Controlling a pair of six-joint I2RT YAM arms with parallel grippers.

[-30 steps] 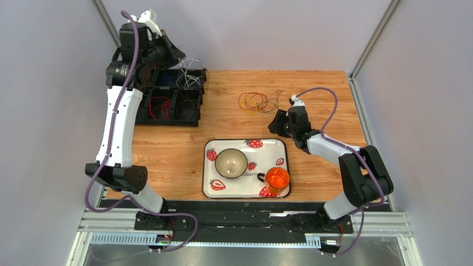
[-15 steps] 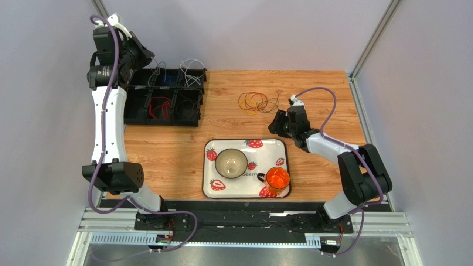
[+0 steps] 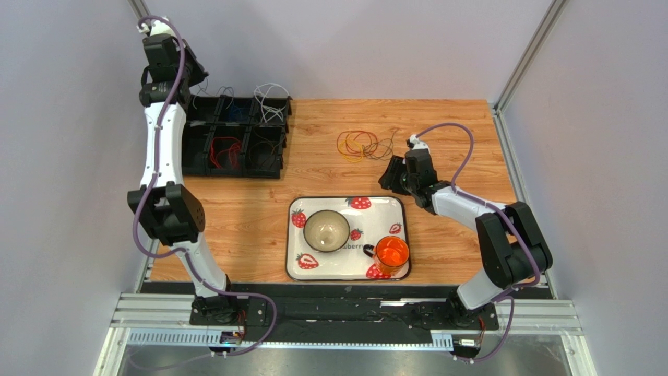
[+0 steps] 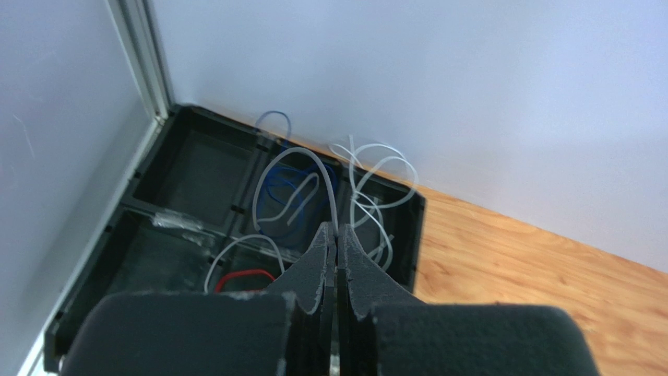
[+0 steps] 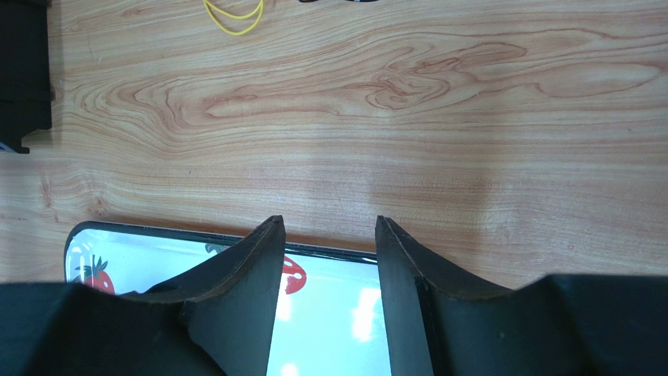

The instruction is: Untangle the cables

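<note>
A tangle of yellow, red and dark cables (image 3: 363, 145) lies on the wooden table, with one yellow loop (image 5: 234, 19) at the top edge of the right wrist view. My right gripper (image 3: 390, 174) hovers open just in front of the tangle, with nothing between its jaws (image 5: 329, 227). My left gripper (image 3: 196, 78) is raised over the far left of the black organiser box (image 3: 235, 168). It is shut (image 4: 337, 231) on a thin white cable (image 4: 310, 157) that loops over the compartment holding blue cable (image 4: 294, 184). More white cables (image 4: 376, 188) and a red cable (image 4: 247, 276) rest in other compartments.
A strawberry-print tray (image 3: 346, 199) sits at the near middle, its rim (image 5: 141, 232) under my right fingers. It carries a bowl (image 3: 326, 230) and an orange cup (image 3: 391, 254). Grey walls and metal posts enclose the table.
My left arm has swung left and back over the organiser, carrying the white cable with it. The right gripper has stayed in place.
</note>
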